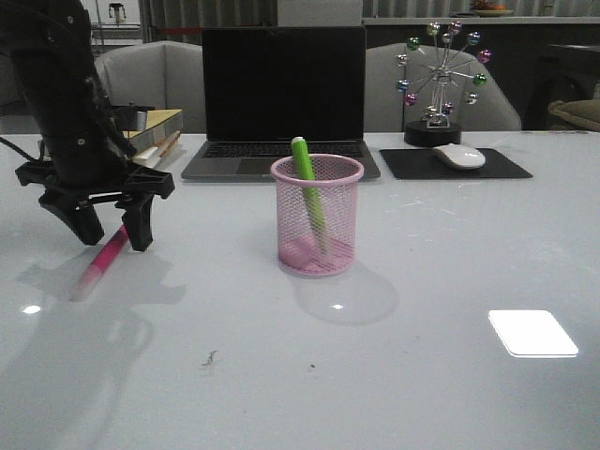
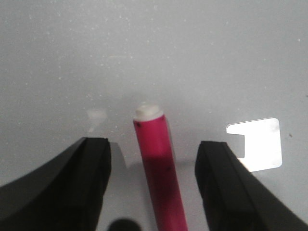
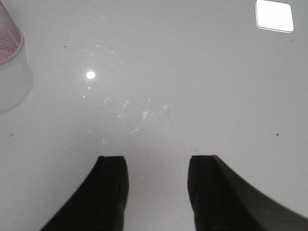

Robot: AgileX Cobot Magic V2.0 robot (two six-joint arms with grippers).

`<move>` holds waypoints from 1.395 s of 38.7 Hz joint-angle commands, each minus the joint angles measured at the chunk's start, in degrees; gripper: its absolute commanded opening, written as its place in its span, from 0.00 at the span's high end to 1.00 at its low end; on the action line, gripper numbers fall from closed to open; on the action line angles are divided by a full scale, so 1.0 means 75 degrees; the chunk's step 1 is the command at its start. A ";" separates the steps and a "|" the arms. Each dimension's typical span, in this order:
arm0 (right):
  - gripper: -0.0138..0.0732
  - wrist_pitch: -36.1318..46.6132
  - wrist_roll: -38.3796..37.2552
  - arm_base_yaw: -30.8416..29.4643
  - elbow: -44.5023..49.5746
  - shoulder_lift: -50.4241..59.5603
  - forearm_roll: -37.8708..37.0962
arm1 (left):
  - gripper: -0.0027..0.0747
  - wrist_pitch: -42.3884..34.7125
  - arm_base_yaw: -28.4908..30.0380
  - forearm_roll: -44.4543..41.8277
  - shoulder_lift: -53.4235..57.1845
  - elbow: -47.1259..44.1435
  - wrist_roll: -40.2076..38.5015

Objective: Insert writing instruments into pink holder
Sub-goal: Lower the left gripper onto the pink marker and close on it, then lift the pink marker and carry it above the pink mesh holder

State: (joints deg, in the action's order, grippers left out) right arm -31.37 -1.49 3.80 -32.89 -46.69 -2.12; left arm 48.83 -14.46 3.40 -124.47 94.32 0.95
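Note:
The pink mesh holder [image 1: 317, 216] stands mid-table with a green marker [image 1: 308, 191] leaning inside it, its top above the rim. A magenta marker [image 1: 101, 263] with a pale cap lies flat on the table at the left. My left gripper [image 1: 116, 234] hangs open just over that marker, one finger on each side of it. In the left wrist view the magenta marker [image 2: 158, 168] runs between the two fingers without touching either. My right gripper [image 3: 156, 161] is open over bare table, out of the front view; the holder's edge [image 3: 8, 38] shows at a corner there.
A laptop [image 1: 281, 103] stands behind the holder. A stack of books sits close behind my left arm. A mouse [image 1: 459, 156] on a black pad and a small ferris-wheel ornament [image 1: 439, 84] occupy the back right.

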 commanded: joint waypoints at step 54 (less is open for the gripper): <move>0.36 0.0457 0.0027 -0.0040 -0.0230 0.0090 -0.0104 | 0.85 -0.5425 -0.2412 0.0672 0.3003 0.0071 0.0252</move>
State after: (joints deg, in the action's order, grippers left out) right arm -31.37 -1.49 3.80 -32.89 -46.69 -2.12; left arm 17.75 -29.90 7.68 -105.32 94.60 2.82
